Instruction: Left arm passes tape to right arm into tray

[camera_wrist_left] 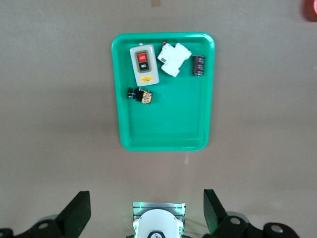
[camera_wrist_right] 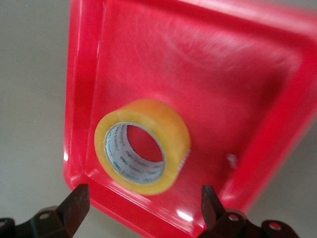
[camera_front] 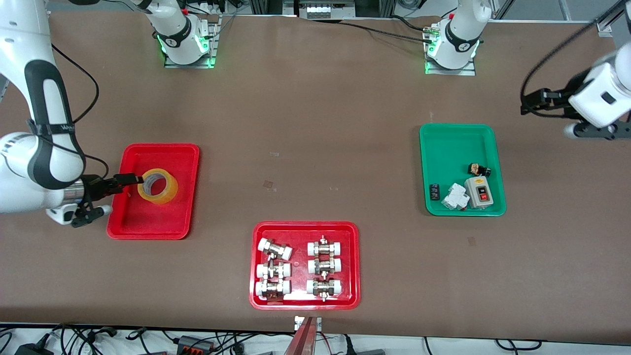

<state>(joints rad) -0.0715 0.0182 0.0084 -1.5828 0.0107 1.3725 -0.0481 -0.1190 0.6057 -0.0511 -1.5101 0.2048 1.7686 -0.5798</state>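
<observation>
On the counter (camera_front: pixel 315 123) we saw the tray (camera_front: pixel 162 219) near the edge at the right arm's end, with the tape (camera_front: pixel 157 186) lying in it. We judged the placing step nearly finished: the right hand (camera_front: pixel 129 179), fingers apart, hovered at the roll. The left hand (camera_wrist_left: pixel 147 210), also spread and empty, waited above the green tray (camera_front: pixel 446 148). Next, we reckoned, the right arm should lift clear.

Brown table (camera_front: pixel 315 123): two red trays (camera_front: pixel 154 231) (camera_front: pixel 305 303), green tray (camera_front: pixel 443 148).
</observation>
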